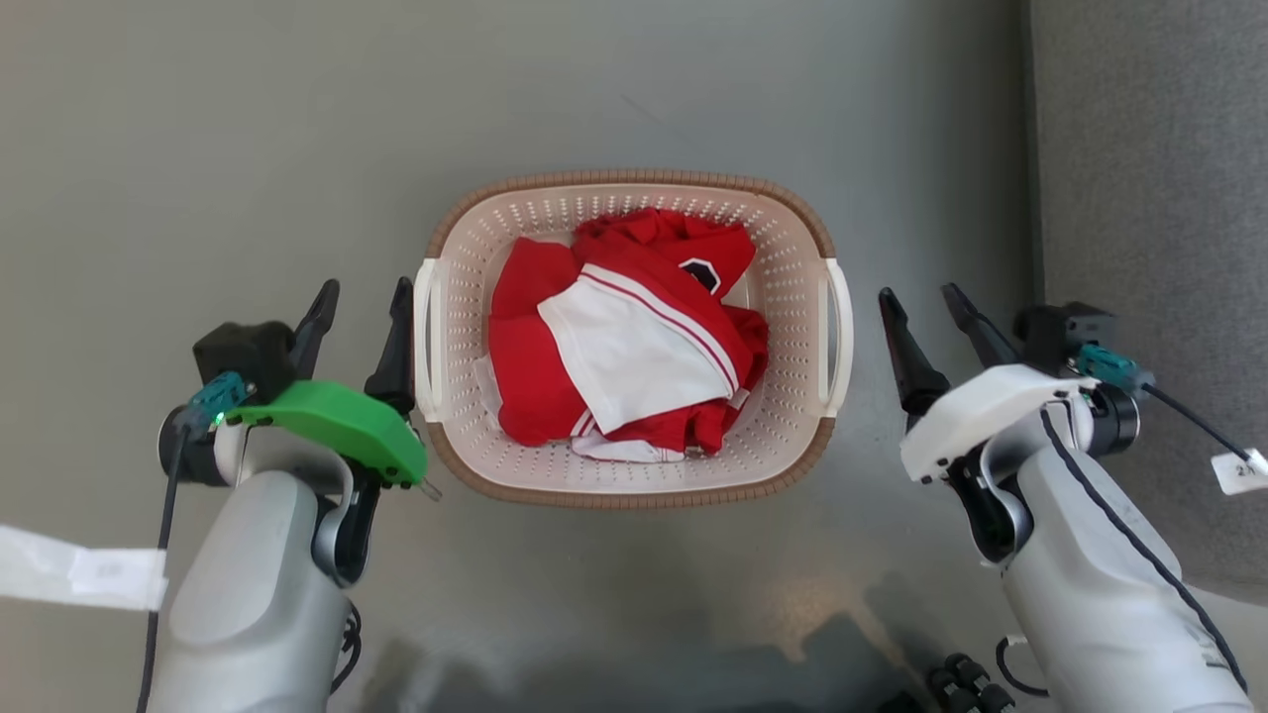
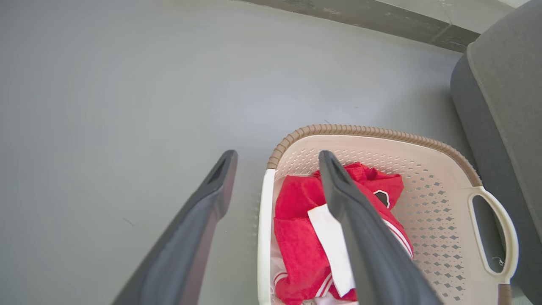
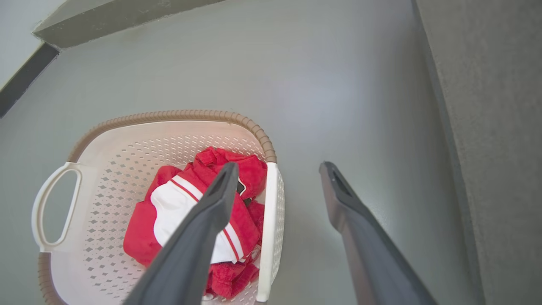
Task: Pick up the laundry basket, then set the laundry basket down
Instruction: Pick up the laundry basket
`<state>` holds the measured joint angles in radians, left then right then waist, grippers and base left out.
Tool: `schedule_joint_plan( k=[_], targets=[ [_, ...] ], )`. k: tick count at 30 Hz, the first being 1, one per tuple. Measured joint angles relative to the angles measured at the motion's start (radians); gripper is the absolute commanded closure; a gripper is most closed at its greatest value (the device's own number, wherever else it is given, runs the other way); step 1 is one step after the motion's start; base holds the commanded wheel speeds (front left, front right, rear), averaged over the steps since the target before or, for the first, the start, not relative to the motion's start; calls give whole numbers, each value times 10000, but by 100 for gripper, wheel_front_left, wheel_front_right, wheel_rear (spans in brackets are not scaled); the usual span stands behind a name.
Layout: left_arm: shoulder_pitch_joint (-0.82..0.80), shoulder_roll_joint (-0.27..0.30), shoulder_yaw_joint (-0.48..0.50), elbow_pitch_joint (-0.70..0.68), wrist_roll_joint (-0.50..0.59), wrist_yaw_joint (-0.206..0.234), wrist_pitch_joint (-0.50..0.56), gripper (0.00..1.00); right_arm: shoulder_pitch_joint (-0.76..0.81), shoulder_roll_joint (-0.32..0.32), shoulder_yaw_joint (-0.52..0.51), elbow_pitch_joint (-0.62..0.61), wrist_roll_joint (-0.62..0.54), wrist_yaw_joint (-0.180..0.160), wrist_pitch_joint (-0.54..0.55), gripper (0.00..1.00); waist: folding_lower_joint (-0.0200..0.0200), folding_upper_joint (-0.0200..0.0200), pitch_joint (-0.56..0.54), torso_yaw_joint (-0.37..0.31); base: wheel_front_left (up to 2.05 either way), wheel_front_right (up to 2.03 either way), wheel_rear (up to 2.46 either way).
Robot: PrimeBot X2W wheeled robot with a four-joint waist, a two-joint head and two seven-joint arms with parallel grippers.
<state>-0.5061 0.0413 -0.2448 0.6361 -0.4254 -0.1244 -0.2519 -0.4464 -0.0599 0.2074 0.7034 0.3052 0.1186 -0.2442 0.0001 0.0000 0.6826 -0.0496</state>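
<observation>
The laundry basket (image 1: 634,179), cream with a brown braided rim, stands on the grey floor and holds red and white clothes (image 1: 624,337). Just outside its left white handle (image 1: 426,337) my left gripper (image 1: 365,289) is open, its fingers empty. To the right of the right handle (image 1: 838,337), a little apart from it, my right gripper (image 1: 918,293) is open and empty too. In the left wrist view the open left gripper (image 2: 277,154) frames the basket's (image 2: 360,129) near handle. The right wrist view shows the right gripper (image 3: 278,165) the same way over the basket (image 3: 169,115).
A grey upholstered piece (image 1: 1149,149) stands close to the basket's right side, also seen as a grey upholstered edge (image 2: 504,84) from the left wrist. A dark baseboard (image 3: 106,21) runs along the far wall. Paper tags (image 1: 79,574) hang from my arms.
</observation>
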Motion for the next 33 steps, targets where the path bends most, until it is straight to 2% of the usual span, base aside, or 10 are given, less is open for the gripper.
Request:
schedule_joint_plan(
  k=[10,19,33],
  targets=[
    [-1269,-40,-761,1156,-617,0,242,0,-1017,-6,431,1141,17,44,268,0,0,0,964,95,0,0,0],
    [-1755,-65,-1315,2017,-1020,-2,662,0,-1505,-10,723,1944,165,46,385,0,0,0,1593,156,0,0,0],
    [-2957,98,-2142,2683,-1398,-2,1174,0,-2646,-19,1870,2334,1244,48,602,0,0,0,2593,128,0,0,0]
  ],
)
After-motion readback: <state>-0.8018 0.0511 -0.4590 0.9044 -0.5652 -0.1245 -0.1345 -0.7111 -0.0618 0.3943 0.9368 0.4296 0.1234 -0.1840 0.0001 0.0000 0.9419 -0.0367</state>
